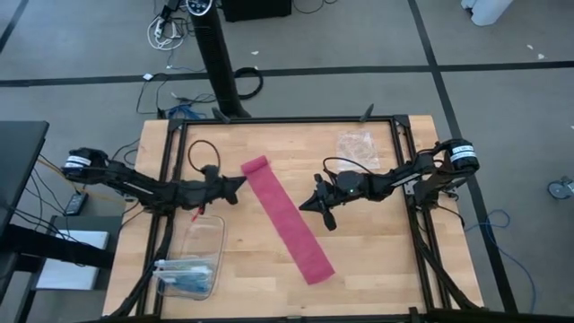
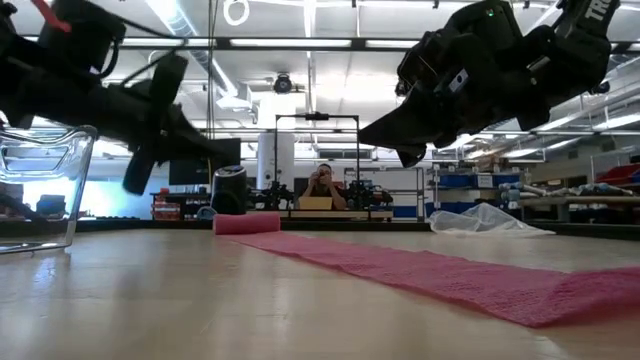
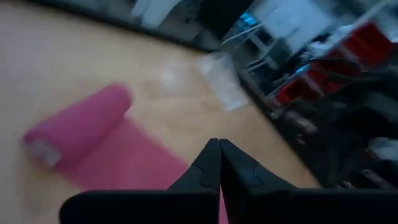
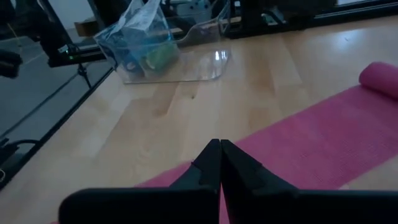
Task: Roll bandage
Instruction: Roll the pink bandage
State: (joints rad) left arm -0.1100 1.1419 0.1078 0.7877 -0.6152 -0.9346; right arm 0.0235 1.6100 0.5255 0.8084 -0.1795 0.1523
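Observation:
The magenta-pink bandage [image 1: 287,220] lies flat on the wooden table as a long strip running from far left to near right. Its far end is wound into a small roll [image 1: 255,165], which also shows in the left wrist view [image 3: 78,127], the right wrist view [image 4: 380,76] and the low view [image 2: 247,222]. My left gripper [image 1: 240,184] is shut and empty, in the air just left of the strip near the roll. My right gripper [image 1: 309,203] is shut and empty, in the air just right of the strip's middle.
A clear plastic box with blue contents [image 1: 190,260] stands at the near left, close by my left arm on its near side. A clear plastic bag [image 1: 357,144] lies at the far right. Bare wood shows on both sides of the strip.

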